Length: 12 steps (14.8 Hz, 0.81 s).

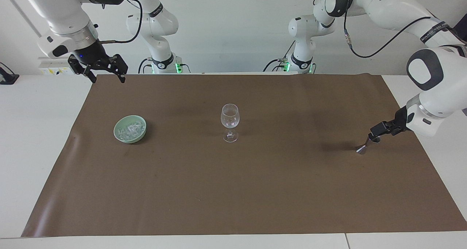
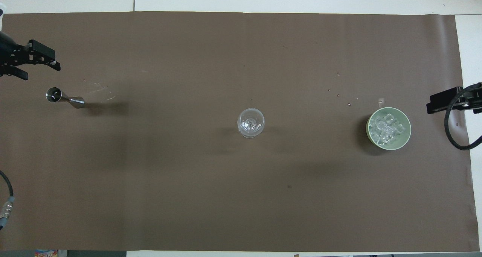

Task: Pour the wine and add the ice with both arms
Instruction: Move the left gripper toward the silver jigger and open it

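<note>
Bench [image 1: 43, 139]: white top, covered for most of its length by a brown paper-like mat [image 1: 255, 190].

Left pincer [image 1: 375, 132]: black, two-fingered, on a white jointed arm. It hovers well above the left arm's end of the mat, higher than and clear of a small steel double-cone jigger [image 2: 64, 98] that stands upright on the mat. In the overhead view its fingers [image 2: 42, 53] stand apart, with a gap between them. They do not touch the jigger; in the facing view they appear to overlap its rim, while the overhead view shows them clear of it.

Right pincer [image 1: 105, 69]: black, two-fingered, on a white jointed arm. It waits raised over the mat's edge at the right arm's end, fingers spread apart and holding nothing.

Pale green round bowl [image 1: 130, 129]: on the mat, below the right pincer and a little nearer the robots than it.

Ice [image 2: 388, 130]: a heap of small clear cubes, all lying in the green bowl.

Clear stemmed wine glass [image 1: 230, 123]: upright at the middle of the mat, well apart from both pincers, between bowl and jigger.
</note>
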Each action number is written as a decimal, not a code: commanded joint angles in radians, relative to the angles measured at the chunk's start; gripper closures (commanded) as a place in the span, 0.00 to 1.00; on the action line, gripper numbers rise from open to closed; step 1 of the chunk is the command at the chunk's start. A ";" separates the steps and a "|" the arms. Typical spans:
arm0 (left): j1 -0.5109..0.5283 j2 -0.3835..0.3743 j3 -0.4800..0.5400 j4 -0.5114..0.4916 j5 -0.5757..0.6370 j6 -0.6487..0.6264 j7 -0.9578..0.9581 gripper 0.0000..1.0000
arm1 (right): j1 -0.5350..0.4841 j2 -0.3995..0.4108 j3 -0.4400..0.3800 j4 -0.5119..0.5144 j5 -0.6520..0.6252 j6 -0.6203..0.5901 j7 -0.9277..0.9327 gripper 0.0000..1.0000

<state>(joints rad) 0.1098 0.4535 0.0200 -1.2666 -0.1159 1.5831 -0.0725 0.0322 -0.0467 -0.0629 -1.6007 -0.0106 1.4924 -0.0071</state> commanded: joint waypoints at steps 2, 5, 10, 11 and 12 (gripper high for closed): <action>0.042 -0.076 0.057 -0.144 -0.170 0.066 -0.349 0.00 | -0.017 -0.019 0.008 -0.021 0.018 0.002 -0.008 0.00; 0.093 -0.058 0.061 -0.146 -0.243 0.070 -0.524 0.00 | -0.017 -0.019 0.008 -0.021 0.017 0.002 -0.010 0.00; 0.177 0.069 0.092 -0.079 -0.413 0.038 -0.782 0.00 | -0.017 -0.019 0.008 -0.021 0.017 0.002 -0.010 0.00; 0.179 0.092 0.095 -0.073 -0.424 0.044 -0.828 0.00 | -0.017 -0.019 0.008 -0.021 0.017 0.002 -0.008 0.00; 0.209 0.102 0.100 -0.074 -0.495 0.050 -0.871 0.00 | -0.017 -0.019 0.008 -0.021 0.017 0.002 -0.010 0.00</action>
<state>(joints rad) 0.2951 0.5075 0.1071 -1.3798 -0.5298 1.6265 -0.8461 0.0322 -0.0467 -0.0629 -1.6007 -0.0106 1.4924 -0.0071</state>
